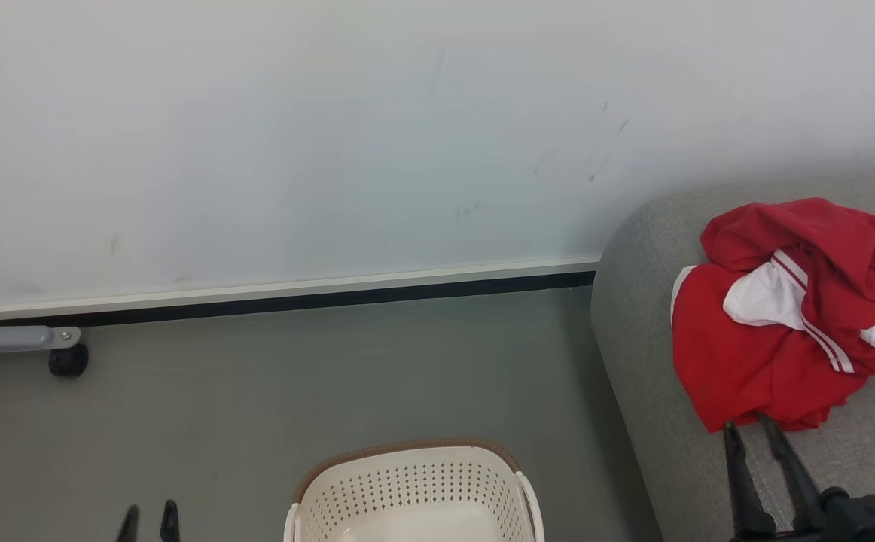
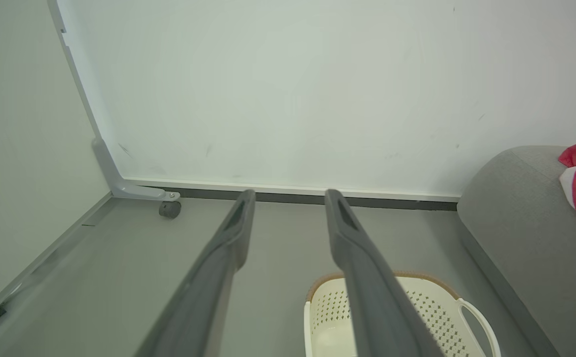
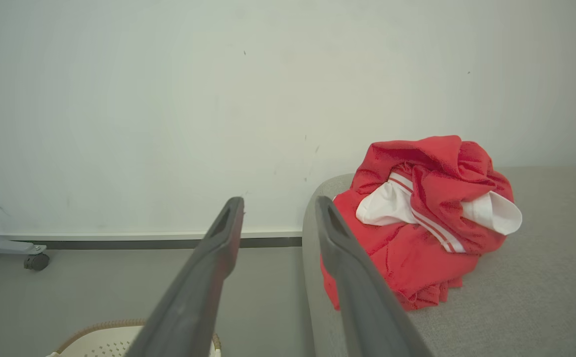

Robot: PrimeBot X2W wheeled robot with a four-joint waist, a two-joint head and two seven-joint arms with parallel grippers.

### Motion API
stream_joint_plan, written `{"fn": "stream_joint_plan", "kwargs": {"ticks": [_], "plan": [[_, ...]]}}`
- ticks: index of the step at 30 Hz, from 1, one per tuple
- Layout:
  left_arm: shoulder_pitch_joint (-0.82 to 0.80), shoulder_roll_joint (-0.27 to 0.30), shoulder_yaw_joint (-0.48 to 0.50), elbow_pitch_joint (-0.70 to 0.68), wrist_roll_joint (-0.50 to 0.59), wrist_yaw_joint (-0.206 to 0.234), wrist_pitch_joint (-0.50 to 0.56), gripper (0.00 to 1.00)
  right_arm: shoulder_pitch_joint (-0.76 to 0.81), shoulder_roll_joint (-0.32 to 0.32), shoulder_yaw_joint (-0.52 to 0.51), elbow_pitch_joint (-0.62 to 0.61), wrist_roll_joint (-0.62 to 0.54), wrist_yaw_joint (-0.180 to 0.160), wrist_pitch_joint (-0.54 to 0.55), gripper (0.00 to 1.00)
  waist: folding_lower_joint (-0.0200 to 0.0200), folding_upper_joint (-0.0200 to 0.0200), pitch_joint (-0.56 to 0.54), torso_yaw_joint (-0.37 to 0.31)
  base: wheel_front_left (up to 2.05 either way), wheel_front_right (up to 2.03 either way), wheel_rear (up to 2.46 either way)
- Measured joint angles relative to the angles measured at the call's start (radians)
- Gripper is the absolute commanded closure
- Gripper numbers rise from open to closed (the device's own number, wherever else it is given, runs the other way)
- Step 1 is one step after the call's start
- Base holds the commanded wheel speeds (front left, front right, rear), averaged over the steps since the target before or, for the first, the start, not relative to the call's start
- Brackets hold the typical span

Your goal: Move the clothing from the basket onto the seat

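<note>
The clothing (image 1: 776, 331) lies in one crumpled red heap with white panels and thin white stripes. It sits off to the basket's right and farther back, on top of the seat (image 1: 648, 361), near that cushion's rounded corner. How many garments make up the heap cannot be told from its folds.

The basket (image 1: 407, 482) stands on the grey floor (image 1: 257, 391). Its near part is cut off by the head view's lower edge. The part of its inside that shows is plain cream plastic: a perforated wall under the brown rim and a smooth bottom. There are two white handles, one on each side. A strip of floor separates the basket from the one grey seat to its right.

The right gripper (image 1: 748, 423) is to the basket's right, over the seat. Its two dark fingers are spread with nothing between them. Their tips are just at the heap's near hem, and whether they touch it cannot be told. The left gripper (image 1: 151, 508) is to the basket's left, above the floor, and well apart from the clothing. The left wrist view shows its fingers parted and holding nothing.

Beyond the basket a pale wall (image 1: 332, 150) runs across, with a dark strip (image 1: 294, 297) along its foot. Far to the basket's left, by that wall, a grey metal leg (image 1: 8, 337) ends in one black caster (image 1: 68, 360).
</note>
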State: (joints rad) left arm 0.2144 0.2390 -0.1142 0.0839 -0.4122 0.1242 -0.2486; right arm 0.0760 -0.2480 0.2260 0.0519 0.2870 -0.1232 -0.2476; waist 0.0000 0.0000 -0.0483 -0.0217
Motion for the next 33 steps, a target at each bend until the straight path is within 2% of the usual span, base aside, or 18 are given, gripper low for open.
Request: {"fn": "stream_joint_plan", "kwargs": {"ticks": [5,12,33], "plan": [[0.005,-0.028,-0.008,0.039,-0.006,-0.001,0.002,1.0,0.027,0.025,0.011,0.045,0.003,0.001,0.002,1.0,0.0,0.0001,0.0,0.0,0.0,0.0,0.0],[0.002,-0.035,0.006,0.046,-0.05,-0.011,0.026,1.0,0.024,0.033,-0.013,0.054,0.054,0.013,0.022,1.0,0.0,0.0001,0.004,0.002,0.0,0.0,0.0],[-0.044,-0.065,0.045,0.076,-0.282,-0.055,0.095,1.0,-0.006,0.067,-0.082,0.089,0.309,0.055,0.094,1.0,0.0,0.0,0.013,0.005,0.0,0.0,0.0]]}}
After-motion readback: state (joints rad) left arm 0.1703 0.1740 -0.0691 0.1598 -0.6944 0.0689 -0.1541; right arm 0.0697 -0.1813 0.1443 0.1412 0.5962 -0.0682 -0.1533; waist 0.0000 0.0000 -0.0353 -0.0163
